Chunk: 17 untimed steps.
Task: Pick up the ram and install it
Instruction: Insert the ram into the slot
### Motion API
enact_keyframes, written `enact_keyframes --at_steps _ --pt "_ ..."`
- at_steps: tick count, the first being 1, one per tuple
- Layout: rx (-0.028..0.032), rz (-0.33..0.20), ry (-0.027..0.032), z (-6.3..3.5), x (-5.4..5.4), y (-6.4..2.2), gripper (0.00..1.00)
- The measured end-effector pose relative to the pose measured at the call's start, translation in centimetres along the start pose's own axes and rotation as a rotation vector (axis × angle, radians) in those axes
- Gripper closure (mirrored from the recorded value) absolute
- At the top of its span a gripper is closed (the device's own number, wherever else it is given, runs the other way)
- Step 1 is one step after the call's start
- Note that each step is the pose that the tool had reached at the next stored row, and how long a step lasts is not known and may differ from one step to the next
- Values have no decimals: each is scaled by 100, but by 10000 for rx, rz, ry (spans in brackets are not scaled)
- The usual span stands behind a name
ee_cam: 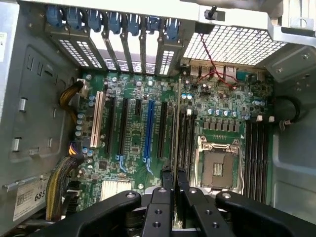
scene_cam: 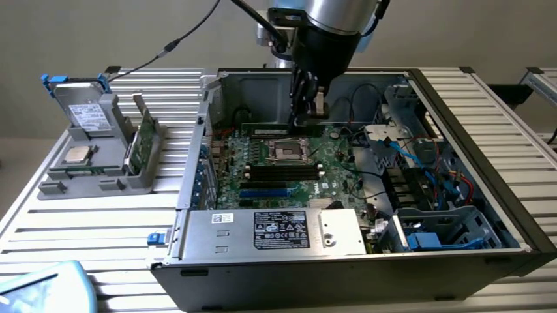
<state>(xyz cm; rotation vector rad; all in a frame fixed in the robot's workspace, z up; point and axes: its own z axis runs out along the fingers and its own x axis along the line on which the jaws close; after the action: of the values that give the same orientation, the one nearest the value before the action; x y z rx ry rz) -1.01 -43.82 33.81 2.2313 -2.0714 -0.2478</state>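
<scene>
Dark-green ram point(scene_cam: 271, 128) clamped edge-on between nearly closed jaws, low over motherboard point(ee_cam: 133, 148); contact with any slot not discernible. Risk: skewed or offset descent onto black memory slots point(ee_cam: 186, 140) just ahead of jaws, jamming the stick or missing the key. Open CPU socket point(ee_cam: 218, 165) immediately beside jaws, pins exposed to a slip. Cable bundle point(ee_cam: 61, 185) well aside, no obstruction.

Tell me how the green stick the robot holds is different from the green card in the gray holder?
The ram is long and narrow; the green card is taller and bigger. The ram hangs in the gripper above the motherboard, inside the case; the green card stands in the gray holder outside it. Both are green circuit boards.
</scene>
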Motion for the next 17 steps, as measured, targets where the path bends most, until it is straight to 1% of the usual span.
enact_keyframes --at_steps 2,5,6,7,8,10,13,17 --pt "116 106 44 4 -1 -2 86" --pt "323 249 115 11 -3 -4 86" --pt "379 296 130 14 -3 -5 86" --pt "414 348 129 21 -3 -6 86" --pt "433 401 124 30 -3 -8 86" --pt "448 500 111 60 -5 -14 86" --pt "455 595 95 113 -14 -30 86" --pt "456 650 87 179 -37 -78 86"
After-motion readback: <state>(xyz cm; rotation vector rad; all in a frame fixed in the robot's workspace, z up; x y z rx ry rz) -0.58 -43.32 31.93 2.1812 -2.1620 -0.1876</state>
